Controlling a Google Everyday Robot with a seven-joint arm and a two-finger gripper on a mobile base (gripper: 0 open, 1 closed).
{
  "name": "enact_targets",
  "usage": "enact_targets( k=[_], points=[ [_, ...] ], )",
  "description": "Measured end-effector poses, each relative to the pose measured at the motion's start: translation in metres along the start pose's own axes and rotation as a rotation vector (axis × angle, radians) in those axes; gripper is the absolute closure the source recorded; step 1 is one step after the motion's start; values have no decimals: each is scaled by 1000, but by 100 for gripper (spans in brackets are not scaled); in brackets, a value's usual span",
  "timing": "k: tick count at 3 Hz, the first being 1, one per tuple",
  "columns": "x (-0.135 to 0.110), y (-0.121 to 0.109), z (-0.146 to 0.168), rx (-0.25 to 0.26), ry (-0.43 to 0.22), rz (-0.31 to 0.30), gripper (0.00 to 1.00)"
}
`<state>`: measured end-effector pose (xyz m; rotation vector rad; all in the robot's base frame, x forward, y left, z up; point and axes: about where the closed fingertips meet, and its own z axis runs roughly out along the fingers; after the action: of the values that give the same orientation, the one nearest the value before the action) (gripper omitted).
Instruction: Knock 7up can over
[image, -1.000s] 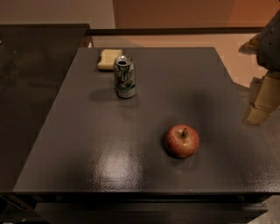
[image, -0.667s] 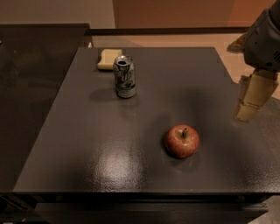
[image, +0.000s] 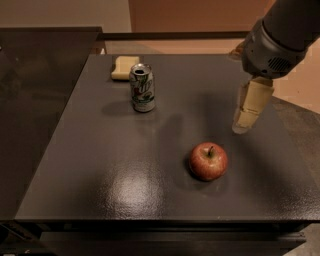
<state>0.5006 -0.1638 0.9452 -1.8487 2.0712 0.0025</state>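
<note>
Movement from beige two-finger end effector (image: 242, 125): swung inward over dark desk (image: 100, 165), now hovering open, empty, just behind-right of round red apple (image: 208, 161). Silver-white green-marked metal 7up can (image: 142, 88) upright well behind-left of apple, untouched. Closing in; leftward sweep still needed.

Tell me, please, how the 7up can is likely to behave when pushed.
The 7up can stands upright, taller than wide, so a push near its top would probably tip it. Once down, its round body may roll on the smooth table. The end effector hovers above the table's right side.
</note>
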Motion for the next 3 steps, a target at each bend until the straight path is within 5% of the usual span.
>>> enact_targets(
  k=[3],
  points=[
    [-66, -38, 51, -28, -130, -32, 0]
  ],
)
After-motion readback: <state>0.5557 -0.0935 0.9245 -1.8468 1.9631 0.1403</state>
